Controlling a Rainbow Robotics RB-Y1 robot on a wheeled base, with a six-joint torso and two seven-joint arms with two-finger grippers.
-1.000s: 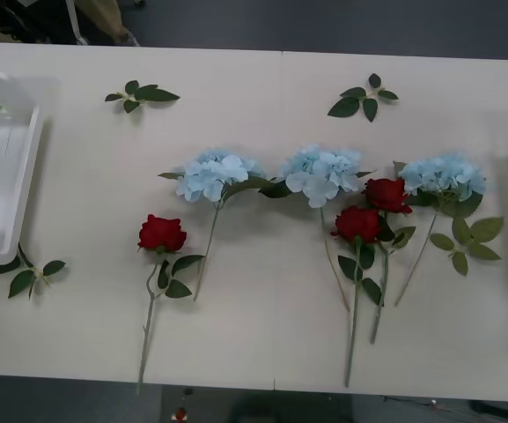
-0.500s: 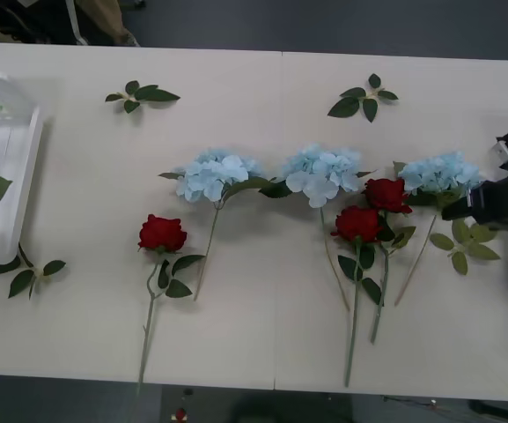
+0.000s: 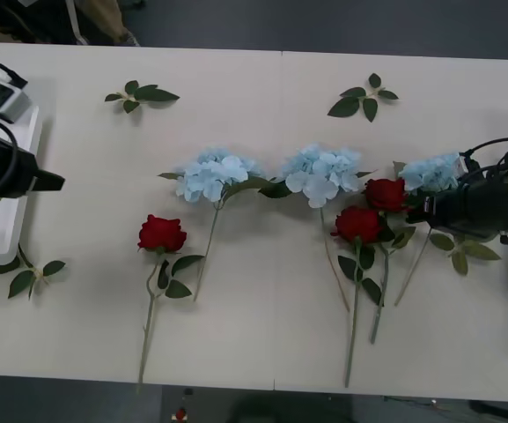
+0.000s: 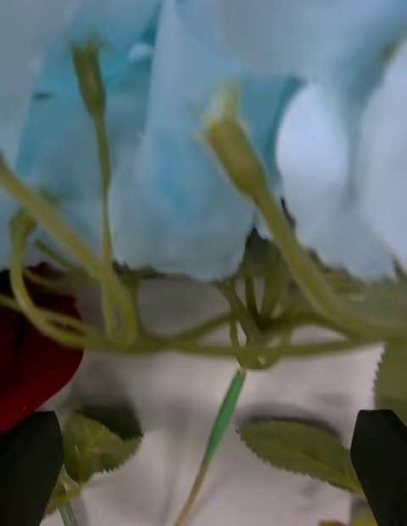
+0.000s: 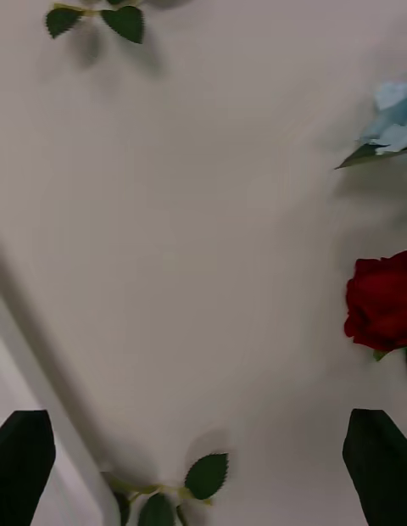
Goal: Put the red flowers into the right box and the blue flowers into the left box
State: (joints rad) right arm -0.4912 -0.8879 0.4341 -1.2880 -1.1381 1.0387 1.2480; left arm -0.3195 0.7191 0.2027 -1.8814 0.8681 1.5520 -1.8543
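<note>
Blue flower (image 3: 430, 174) framed between spread right hand (image 4: 208, 467) for stem pinch; left hand (image 5: 203, 467) spread, moving near left box (image 3: 11, 189).

- No words, numbers, labels or brand marks can be read anywhere here.
- The left box (image 3: 7, 231) carries no mark that reads as letters or figures.
- The desk (image 3: 262, 308) is plain, with no print on its surface.
- The black casings of the two arms show no legible lettering from where I stand.
</note>
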